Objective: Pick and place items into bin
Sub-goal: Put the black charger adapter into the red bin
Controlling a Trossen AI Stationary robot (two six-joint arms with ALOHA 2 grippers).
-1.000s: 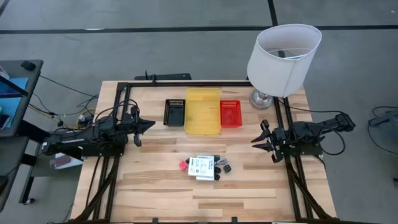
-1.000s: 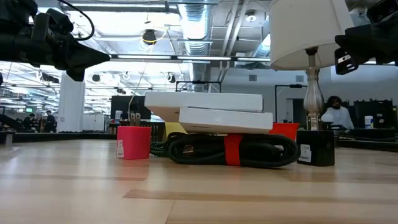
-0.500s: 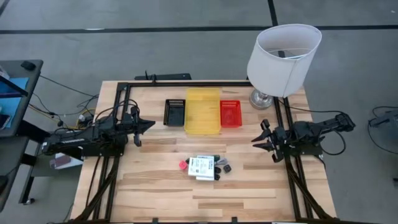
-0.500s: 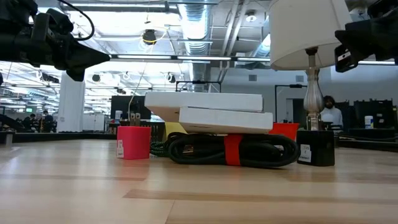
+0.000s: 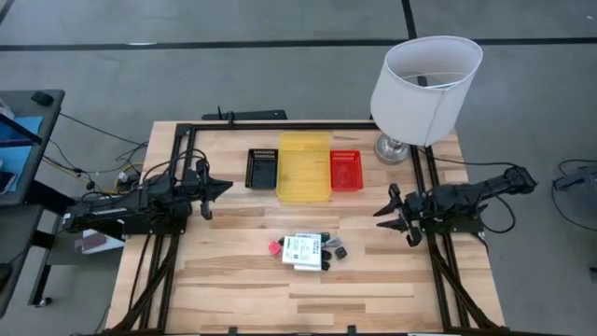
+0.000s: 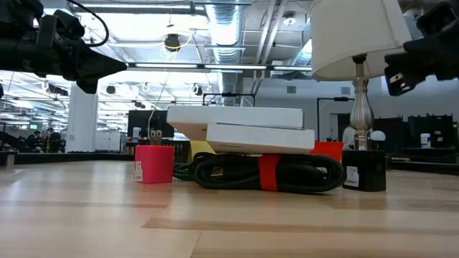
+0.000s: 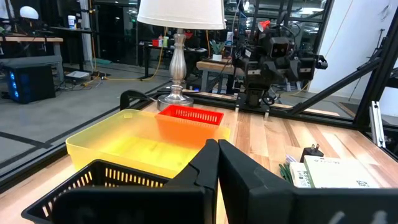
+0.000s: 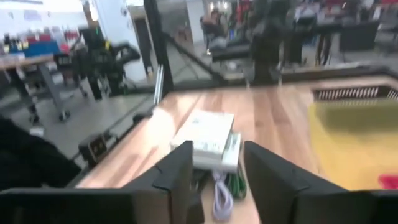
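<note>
No text can be read: the white packs (image 5: 303, 249) carry printed labels and the black cube (image 6: 364, 170) a small sticker, all too small to make out.

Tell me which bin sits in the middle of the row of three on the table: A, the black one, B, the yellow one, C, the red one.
B: seen from above, the yellow bin sits between the black bin and the red bin.

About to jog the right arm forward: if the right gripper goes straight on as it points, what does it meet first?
Probably the stacked white flat packs in the table's middle; the open right gripper points at them, though its height above them is unclear.
</note>
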